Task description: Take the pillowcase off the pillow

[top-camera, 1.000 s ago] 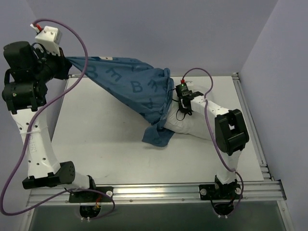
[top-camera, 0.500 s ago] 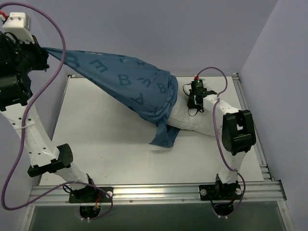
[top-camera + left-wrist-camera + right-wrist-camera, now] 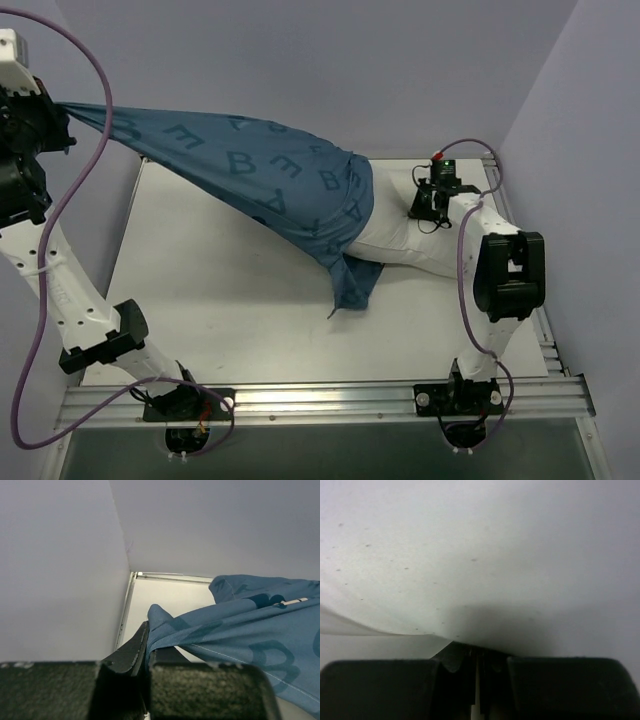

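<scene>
We pinch the pillowcase point(image 3: 262, 178) corner tight in our left gripper point(image 3: 146, 641), raised past the table's point(image 3: 200, 300) far-left edge by the wall, while our right gripper point(image 3: 431, 199) clamps the pillow point(image 3: 405, 243) near the right rail, likely as anchor; the case's mouth covers only the pillow's left end, with bare tabletop nearer us.

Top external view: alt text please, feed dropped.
The left tool holds the blue pillowcase stretched taut, raised toward the far left, its other end covering the left part of the white pillow. The right tool is shut on the pillow's bare right end on the table.
</scene>
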Controlling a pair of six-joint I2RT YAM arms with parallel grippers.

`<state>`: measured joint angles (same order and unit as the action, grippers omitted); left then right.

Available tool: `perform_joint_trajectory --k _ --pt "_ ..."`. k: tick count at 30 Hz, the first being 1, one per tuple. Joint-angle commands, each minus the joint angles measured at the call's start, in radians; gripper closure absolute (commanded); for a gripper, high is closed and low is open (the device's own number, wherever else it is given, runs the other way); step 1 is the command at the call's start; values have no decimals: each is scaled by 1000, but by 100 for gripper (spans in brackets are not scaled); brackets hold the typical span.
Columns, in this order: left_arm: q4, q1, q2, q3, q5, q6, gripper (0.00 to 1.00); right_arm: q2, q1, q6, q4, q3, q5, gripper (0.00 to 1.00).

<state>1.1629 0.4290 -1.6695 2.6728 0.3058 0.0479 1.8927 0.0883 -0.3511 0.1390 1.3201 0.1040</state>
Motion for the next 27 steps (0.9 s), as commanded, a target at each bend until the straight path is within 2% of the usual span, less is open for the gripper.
perform_joint_trajectory --k 1,2,3,4,5,6,7,8,9,12,15,16,17,19,23,27 --pt "-545 195 79 76 -307 0 98 137 -251 96 294 -128 -434 100" --pt "-539 208 83 59 -262 -8 98 132 -246 97 284 -130 -411 100" --pt "-533 209 94 -11 -205 -13 98 118 -230 98 275 -136 -394 100" --pt "-536 208 112 -74 -77 -29 98 111 -217 100 269 -142 -382 100" --pt "-548 195 161 -152 -33 -36 98 108 -208 100 267 -144 -386 100" --pt "-557 176 181 -298 -24 -28 98 102 -200 100 266 -144 -404 100" --pt "-548 109 195 -351 -54 33 98 101 -208 100 264 -147 -412 100" --pt "-542 87 204 -387 -127 59 98 101 -220 98 258 -150 -418 100" --pt "-531 83 205 -421 -135 69 98 103 -238 97 252 -154 -408 100" --pt "-507 143 168 -365 -152 49 98 109 -321 93 238 -156 -391 100" --pt "-392 310 23 -22 -73 -36 98 91 -366 89 228 -150 -402 100" --pt "-369 339 -16 165 -56 -78 98 85 -369 87 228 -147 -415 100" --pt "-361 387 -73 223 -41 -89 98 82 -371 87 229 -137 -420 100" --pt "-391 404 -50 233 -1 -99 98 62 -374 78 225 -134 -409 100" --pt "-583 404 118 -153 46 -109 98 29 -374 78 220 -131 -409 100" --pt "-598 401 129 -173 124 -176 98 62 -368 83 209 -151 -389 100"
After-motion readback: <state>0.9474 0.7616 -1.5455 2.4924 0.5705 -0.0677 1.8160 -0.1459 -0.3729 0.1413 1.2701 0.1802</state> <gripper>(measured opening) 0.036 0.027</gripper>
